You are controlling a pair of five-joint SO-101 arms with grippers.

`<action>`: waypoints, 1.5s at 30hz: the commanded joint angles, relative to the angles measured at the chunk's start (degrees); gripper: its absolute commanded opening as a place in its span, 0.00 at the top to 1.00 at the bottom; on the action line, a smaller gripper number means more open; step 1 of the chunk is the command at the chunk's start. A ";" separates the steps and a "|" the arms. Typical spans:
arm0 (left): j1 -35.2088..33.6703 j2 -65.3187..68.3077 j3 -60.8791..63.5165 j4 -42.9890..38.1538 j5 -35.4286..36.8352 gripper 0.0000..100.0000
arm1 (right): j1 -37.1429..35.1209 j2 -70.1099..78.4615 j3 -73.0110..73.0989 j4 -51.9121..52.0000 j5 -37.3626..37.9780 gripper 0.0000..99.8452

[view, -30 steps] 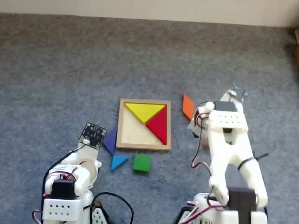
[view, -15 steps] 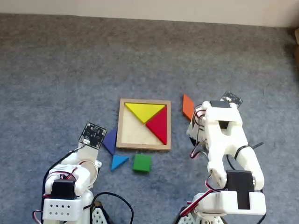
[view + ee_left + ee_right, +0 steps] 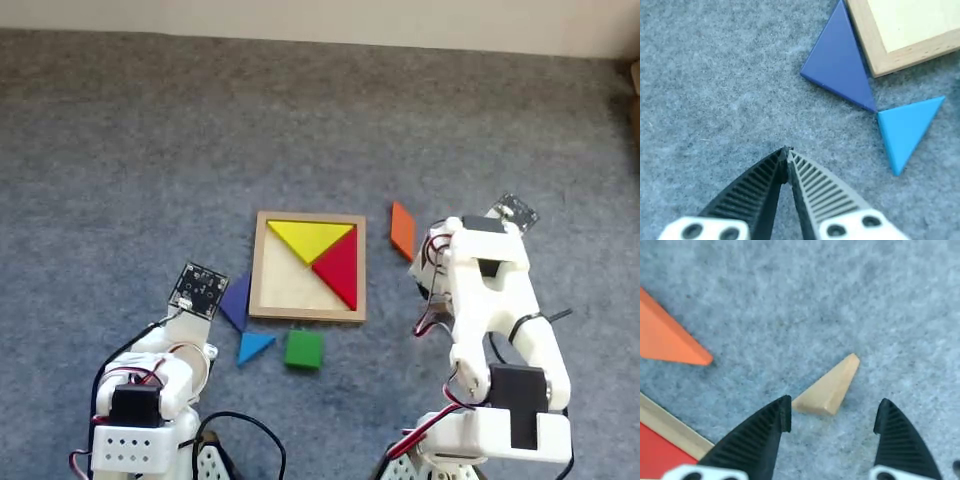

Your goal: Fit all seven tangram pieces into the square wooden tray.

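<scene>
Tangram pieces: two seated in the tray, five loose on the counter (image 3: 150, 150).

High view: the tray (image 3: 285, 288) holds a yellow triangle (image 3: 308, 238) and a red triangle (image 3: 340, 268); an orange parallelogram (image 3: 402, 230) and a green square (image 3: 303, 349) lie beside it. Left wrist view: the left end effector (image 3: 786, 154) is pinched together and empty, near the dark blue triangle (image 3: 840, 65) and the light blue triangle (image 3: 905, 127). Right wrist view: the right end effector (image 3: 835, 409) is spread wide and empty, with the plain wooden triangle (image 3: 829, 387) just ahead of it. That triangle looks light, stiff and smooth, best gripped across its straight edges. No writing is readable.

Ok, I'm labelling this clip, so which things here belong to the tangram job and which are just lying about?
Job:
wooden tray
yellow triangle
red triangle
orange parallelogram
dark blue triangle
light blue triangle
green square
plain wooden triangle

Just there:
grey carpet
arm cables
</scene>
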 commanded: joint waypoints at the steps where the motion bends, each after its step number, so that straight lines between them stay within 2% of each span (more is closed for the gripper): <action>1: -0.48 -2.86 1.10 0.26 -0.70 0.99 | 0.48 -0.31 -3.65 -1.10 -0.62 0.78; 4: -0.48 -2.86 1.10 0.26 -0.70 0.99 | 0.48 -0.31 -3.74 -1.10 -0.18 0.86; 7: -0.48 -2.86 1.10 0.26 -0.70 0.99 | 0.48 -0.40 -3.74 -1.01 -0.18 0.89; 21: -0.48 -2.86 1.10 0.26 -0.70 0.99 | 0.75 -0.40 -3.65 -0.66 -0.18 0.89; 26: -0.48 -2.86 1.10 0.26 -0.70 0.99 | 4.09 -0.40 -4.09 -0.84 -0.18 0.89; 32: -0.48 -2.86 1.10 0.26 -0.70 0.99 | 3.91 -0.31 -4.09 -1.10 -0.18 0.89; 35: -0.48 -2.86 1.10 0.26 -0.70 0.99 | 3.74 -0.31 -4.18 -1.10 -0.18 0.87; 39: -0.48 -2.86 1.10 0.26 -0.70 0.99 | 1.36 -0.22 -4.18 -1.10 -0.44 0.77; 45: -0.48 -2.86 1.10 0.26 -0.70 0.99 | 0.57 -0.22 -4.18 -4.09 -0.53 0.76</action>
